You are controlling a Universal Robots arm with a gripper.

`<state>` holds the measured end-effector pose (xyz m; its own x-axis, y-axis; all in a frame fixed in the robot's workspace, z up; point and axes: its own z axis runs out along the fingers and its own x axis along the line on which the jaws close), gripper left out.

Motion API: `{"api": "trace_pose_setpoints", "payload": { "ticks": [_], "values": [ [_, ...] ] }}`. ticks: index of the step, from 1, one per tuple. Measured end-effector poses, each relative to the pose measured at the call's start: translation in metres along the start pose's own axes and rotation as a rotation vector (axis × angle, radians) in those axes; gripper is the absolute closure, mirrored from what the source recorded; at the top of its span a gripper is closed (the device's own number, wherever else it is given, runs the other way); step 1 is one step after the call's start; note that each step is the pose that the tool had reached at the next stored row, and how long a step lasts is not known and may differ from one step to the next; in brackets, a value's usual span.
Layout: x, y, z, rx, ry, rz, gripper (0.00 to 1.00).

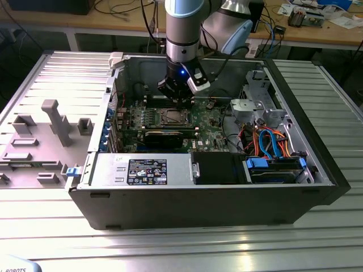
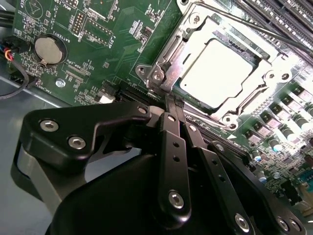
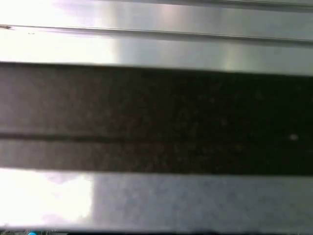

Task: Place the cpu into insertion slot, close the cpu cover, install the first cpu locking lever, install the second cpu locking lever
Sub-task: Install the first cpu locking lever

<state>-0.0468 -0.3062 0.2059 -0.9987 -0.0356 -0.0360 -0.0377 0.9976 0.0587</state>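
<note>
Broadly, an open computer case (image 1: 227, 192) lies on its side on a ribbed metal worktop (image 1: 181, 243), with the green board (image 1: 210, 122) flat inside it and the robot arm (image 1: 182, 34) reaching straight down into the case. A grey moulded tray (image 1: 39, 141) sits on the worktop at the exterior view's left, well apart from the work.

On the board, the socket (image 1: 172, 117) lies just beside the arm's tip. In the second wrist view the chip (image 2: 215, 73) is already seated in the socket (image 2: 230, 117), its pale metal top showing through the cut-out of the cover frame (image 2: 171, 49), which lies down flat around it. A thin wire lever (image 2: 244, 27) runs along the far side of the frame; whether it is hooked I cannot tell.

The gripper (image 2: 168, 100) has its jaws drawn together to a narrow tip with nothing visibly between them, and that tip is touching or just short of the metal tab at the frame's near corner (image 2: 159, 78).

So the work looks to be at the cover or lever stage. Doing it well probably means pressing down only on the metal tab, keeping the tip off the chip's top and off the small parts nearby, and pushing steadily so the frame stays flat and the lever does not spring loose.

A round silver battery (image 2: 48, 49) sits on the board, well apart from the socket.
</note>
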Motion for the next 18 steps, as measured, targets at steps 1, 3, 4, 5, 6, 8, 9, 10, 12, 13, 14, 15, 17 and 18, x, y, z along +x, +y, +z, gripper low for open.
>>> {"api": "trace_pose_setpoints", "payload": {
  "ticks": [1, 3, 4, 5, 6, 8, 9, 10, 12, 13, 14, 15, 17, 18],
  "values": [
    [0.0, 0.0, 0.0002, 0.001, 0.0, 0.0, 0.89],
    [0.0, -0.0001, 0.0006, 0.0024, 0.0, 0.0, 0.89],
    [0.0001, -0.0001, 0.0008, 0.0028, 0.0001, 0.0, 0.89],
    [0.0001, -0.0001, 0.0011, 0.0029, 0.0001, 0.0, 0.89],
    [0.0001, -0.0001, 0.0013, 0.0032, 0.0002, 0.0, 0.89],
    [0.0001, -0.0001, 0.0016, 0.0037, 0.0003, 0.0, 0.89],
    [0.0001, -0.0001, 0.0018, 0.0038, 0.0002, 0.0, 0.89],
    [0.0001, -0.0001, 0.002, 0.0041, 0.0002, 0.0, 0.89],
    [0.0001, -0.0002, 0.0021, 0.0057, 0.0002, 0.0, 0.89],
    [0.0001, -0.0001, 0.002, 0.0057, 0.0002, 0.0, 0.89],
    [0.0, 0.0, 0.0018, 0.0054, 0.0, 0.0, 0.89],
    [0.0001, 0.0, 0.0017, 0.0053, -0.0001, 0.0, 0.89],
    [0.0001, 0.0, 0.0016, 0.0081, 0.0, 0.0, 0.89],
    [0.0, 0.0, 0.0017, 0.0114, 0.0001, 0.0, 0.89]
  ]
}}
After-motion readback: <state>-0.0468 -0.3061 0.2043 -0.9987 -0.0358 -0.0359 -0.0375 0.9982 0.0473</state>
